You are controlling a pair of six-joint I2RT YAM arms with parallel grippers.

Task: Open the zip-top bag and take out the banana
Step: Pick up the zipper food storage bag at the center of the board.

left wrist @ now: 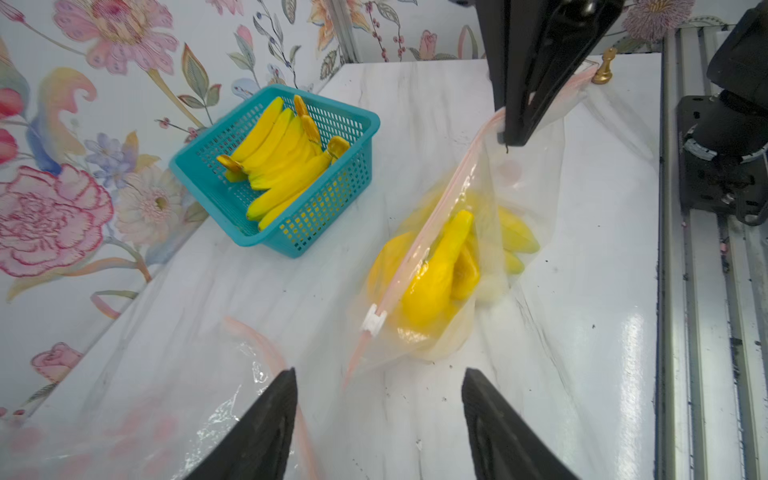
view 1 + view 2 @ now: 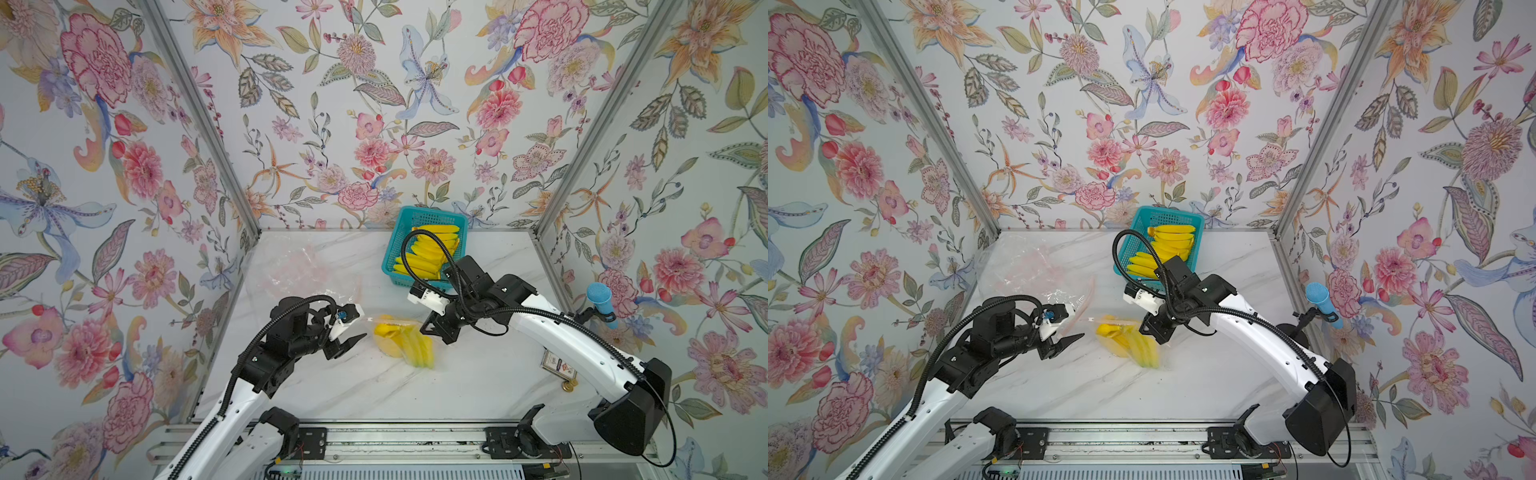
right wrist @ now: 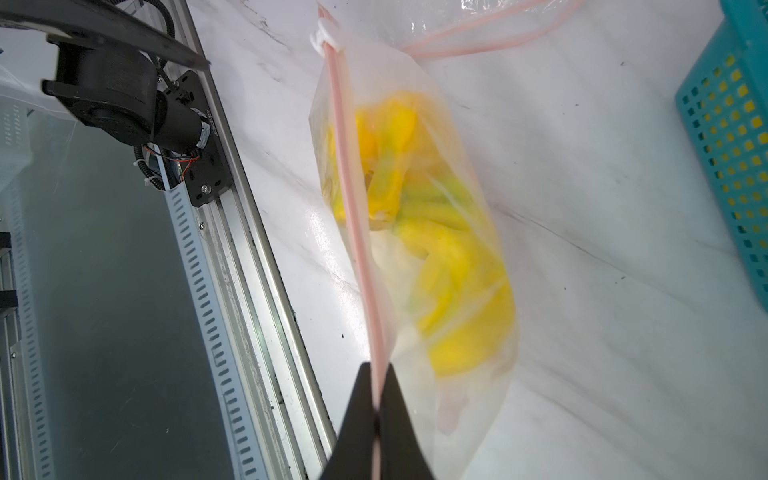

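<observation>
clamping the right end of the zip-top bag [image 3: 457, 124], the right gripper [image 3: 376, 374] holds its zip strip [image 3: 353, 216] running leftward, slider [image 1: 375, 320] just ahead of the left gripper [image 1: 379, 372], jaws apart and empty.

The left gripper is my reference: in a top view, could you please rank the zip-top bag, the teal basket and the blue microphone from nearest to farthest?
1. zip-top bag, mid-table, just beside the left gripper.
2. teal basket, at the back wall.
3. blue microphone, off the table's right edge.
</observation>
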